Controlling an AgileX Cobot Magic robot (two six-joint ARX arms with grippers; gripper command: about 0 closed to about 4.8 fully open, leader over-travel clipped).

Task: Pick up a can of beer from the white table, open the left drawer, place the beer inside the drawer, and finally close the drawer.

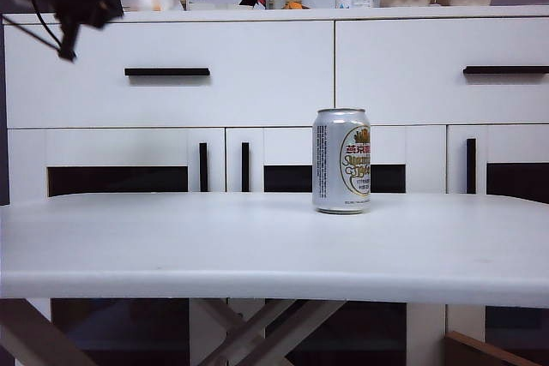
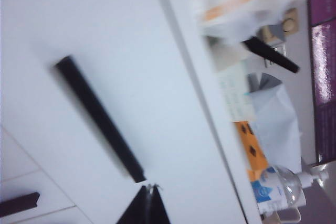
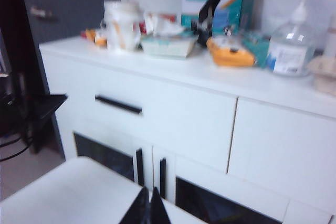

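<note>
Small silver aluminium can of beer (image 1: 341, 160) upright on large white surface (image 1: 214, 246), right of middle, untouched. Thin-walled, smooth, likely slippery, dents if squeezed hard; full, so some weight. I'd grip mid-body across its width, modest force. My left tool (image 2: 149, 203) shut, empty, near black bar handle (image 2: 100, 119) of wide white left drawer (image 1: 171, 75). My right tool (image 3: 147, 208) shut, empty, above surface, well apart from can.

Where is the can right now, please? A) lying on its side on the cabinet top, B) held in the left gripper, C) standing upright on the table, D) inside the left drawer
C: the can stands upright on the table, with the left drawer shut and both grippers, left and right, shut and empty.
</note>
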